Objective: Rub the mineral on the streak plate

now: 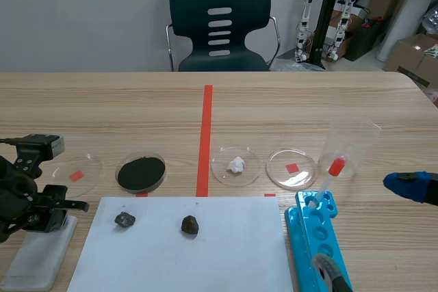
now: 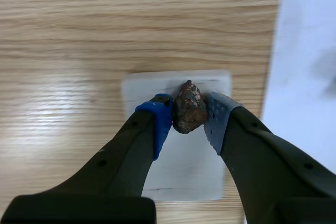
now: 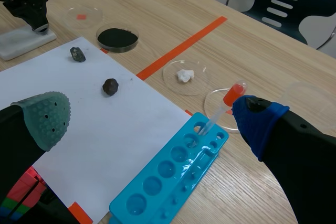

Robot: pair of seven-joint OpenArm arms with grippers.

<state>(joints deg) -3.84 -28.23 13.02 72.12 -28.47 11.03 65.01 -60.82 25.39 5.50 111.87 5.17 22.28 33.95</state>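
Your left hand [image 2: 189,118] is clenched on the mineral [image 2: 189,106], a brown, rusty lump pinched between its two dotted pads [image 2: 160,121]. It hangs over the plate [image 2: 181,174], the white tile lying flat on the counter [image 2: 63,77] just beside the paper [image 2: 310,77]. In the wrist view the mineral sits over the plate's far half. Whether it touches the surface you cannot tell from these views. No streak shows on the bare part of the plate.

I judge you are at the rubbing step itself: the mineral is in hand and the mark is not yet made. The next move calls for pressing down until an edge of the mineral bears on the plate. Then drag it firmly along the plate's length toward the near end, where most of the bare tile lies. Keep the grip tight, since the lump is irregular and could twist between the pads. The plate looks loose on the counter and may slide under a hard stroke, so push down more than sideways.

Your right hand [image 3: 152,119] is released, with its fingers wide apart and nothing in them. It is well apart at the counter's other side, near the blue tray [image 3: 168,182] and its dropper [image 3: 223,107]. It could steady the plate if needed.

No brand, label or writing can be read anywhere in these views.
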